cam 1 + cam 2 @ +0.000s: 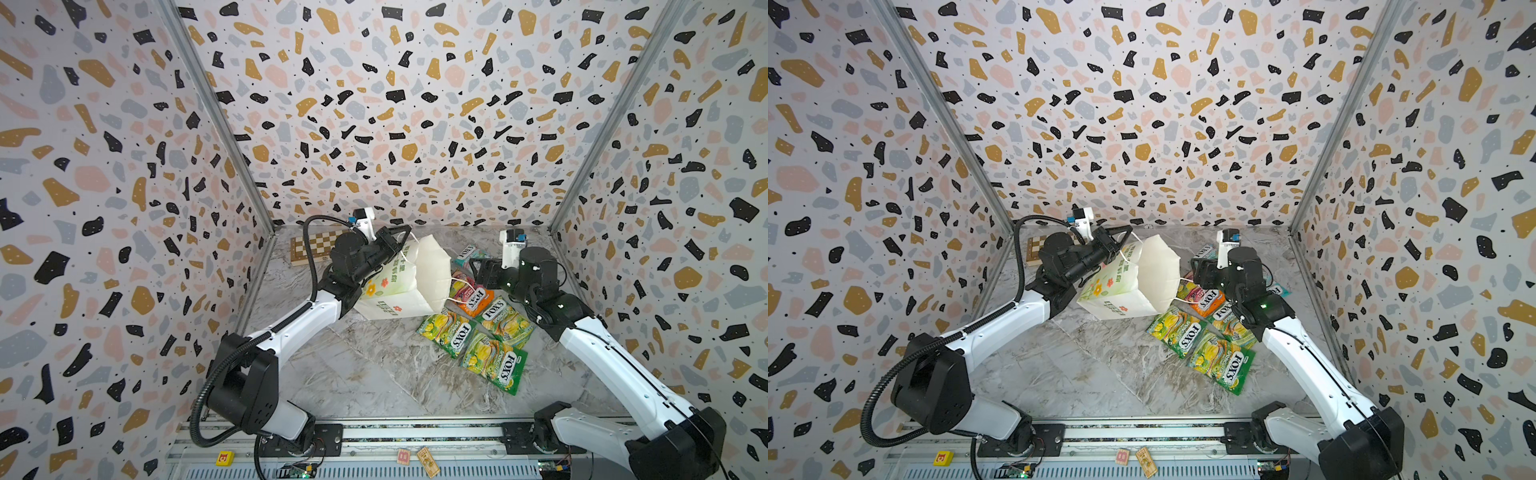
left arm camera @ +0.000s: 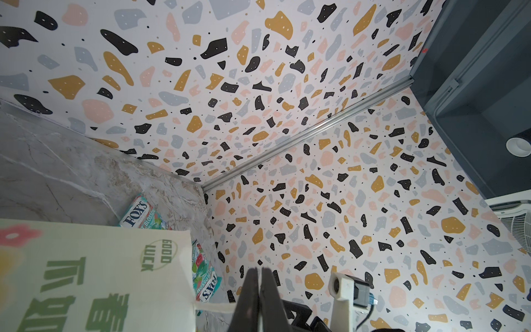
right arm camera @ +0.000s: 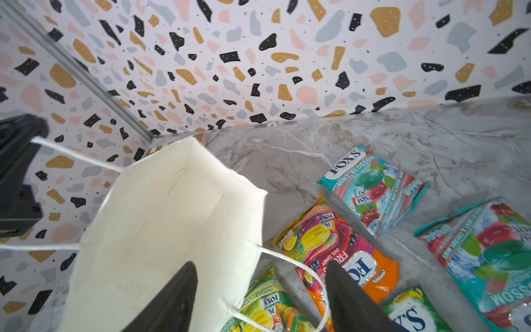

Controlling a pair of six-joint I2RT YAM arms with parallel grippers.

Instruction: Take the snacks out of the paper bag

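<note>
I read FOX'S on every packet in view. One teal packet [image 3: 370, 192] says MINT BLOSSOM OVAL CANDY. A second teal packet [image 3: 482, 255] lies near it, and its lettering is upside down to my right wrist camera. The orange packet [image 3: 339, 250] says FRUITS OVAL CANDY. A green packet [image 3: 267, 307] just under the bag's mouth carries MANGO TEA & APPLE. In both top views the front green packet [image 1: 496, 365] reads SPRING TEA. All of them lie flat on the marble table [image 1: 365, 374] to the right of the bag, some overlapping.

The paper bag [image 1: 432, 270] is white and tipped over, lower edge on the table, mouth turned toward the right arm. The inside I see is plain creased paper. Its front bears a red flower, big green characters I can't read, and GOOD LUCK in a green oval. It sits toward the back between the two arms, with a chessboard [image 1: 311, 247] behind the left arm.

The left gripper [image 2: 261, 276] has its jaws pressed together on the bag's upper cord handle [image 3: 77, 152], which runs taut. The right gripper [image 3: 260, 266] hangs at the bag's mouth with its jaws spread wide and grips nothing. The lower cord handle [image 3: 304, 267] loops across the orange packet.
</note>
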